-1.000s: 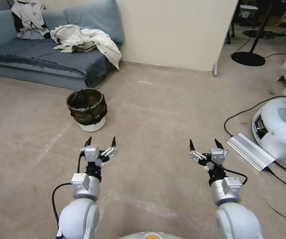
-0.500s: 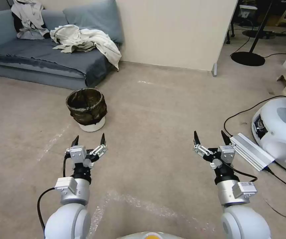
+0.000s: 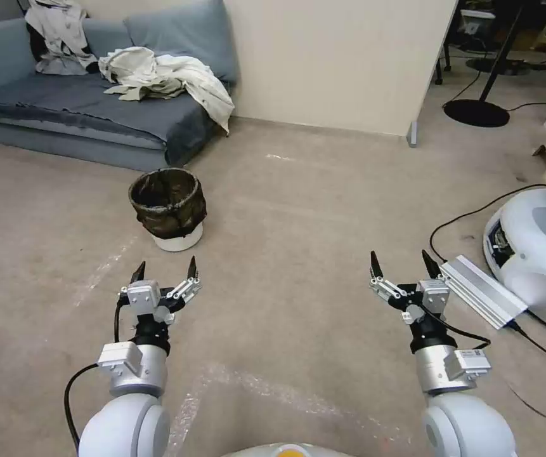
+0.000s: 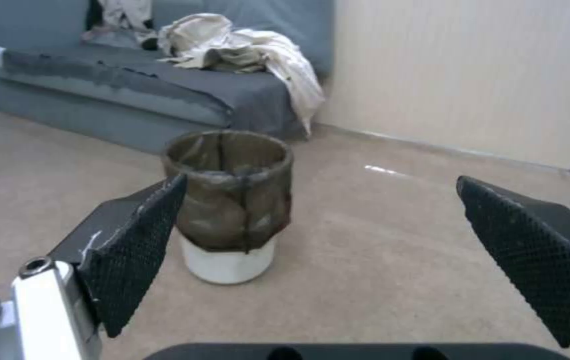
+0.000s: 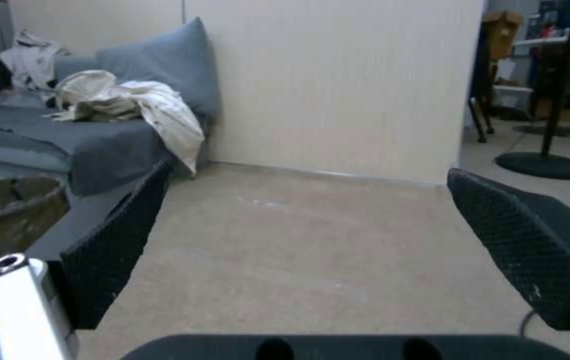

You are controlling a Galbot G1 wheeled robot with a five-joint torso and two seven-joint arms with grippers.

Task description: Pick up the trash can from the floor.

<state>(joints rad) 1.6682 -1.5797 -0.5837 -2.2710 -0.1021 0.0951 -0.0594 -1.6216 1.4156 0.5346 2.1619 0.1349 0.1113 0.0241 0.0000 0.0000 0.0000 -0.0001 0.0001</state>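
Note:
The trash can is a small round white bin lined with a dark crinkled bag. It stands upright on the grey-beige floor, just in front of the sofa. My left gripper hovers open a short way before it, nothing between its fingers. The left wrist view looks straight at the trash can between the spread fingers. My right gripper is open too, off to the right over bare carpet. Part of the trash can sits at the edge of the right wrist view.
A grey sofa with crumpled clothes stands behind the bin. A beige wall panel rises at the back. To the right lie a white machine, a black cable and a pale slatted bar. A lamp base sits farther back.
Both arms have risen: the left gripper moved up and left, the right gripper almost straight up. The view has moved a little. The bin has stayed put.

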